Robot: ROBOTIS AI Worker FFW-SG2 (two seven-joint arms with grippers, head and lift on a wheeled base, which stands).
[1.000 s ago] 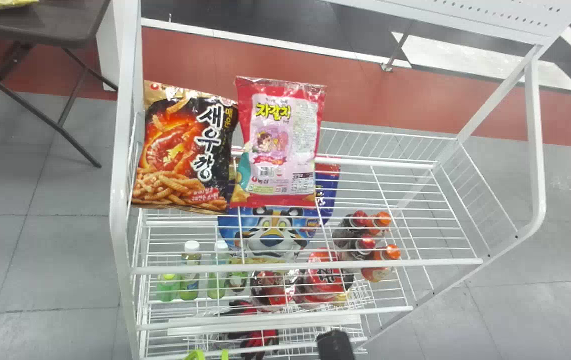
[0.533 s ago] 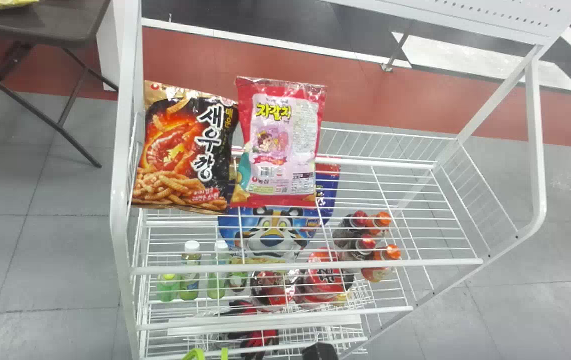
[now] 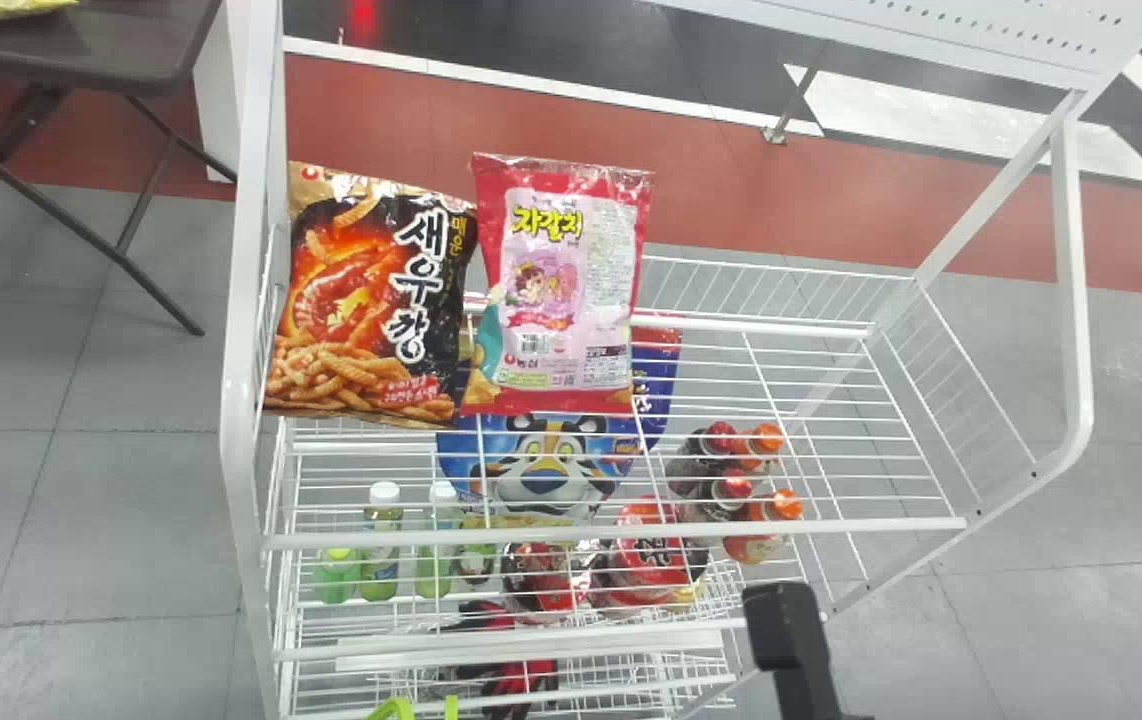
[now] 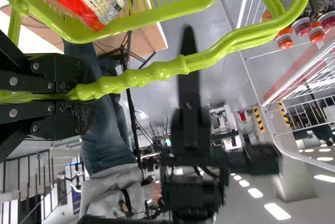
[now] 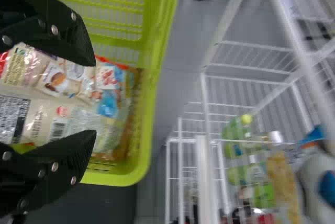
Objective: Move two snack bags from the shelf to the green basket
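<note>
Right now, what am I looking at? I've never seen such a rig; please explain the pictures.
It's a two-armed robot. Its head camera looks down on a white wire shelf, where a dark snack bag and a red-and-pink snack bag lie side by side, with bottles lower down. The other two cameras sit on the wrists, their pictures turned sideways. In the left one, the left gripper grips the handle of a green basket. In the right one, the right gripper is open and holds nothing; packets lie in the basket.
</note>
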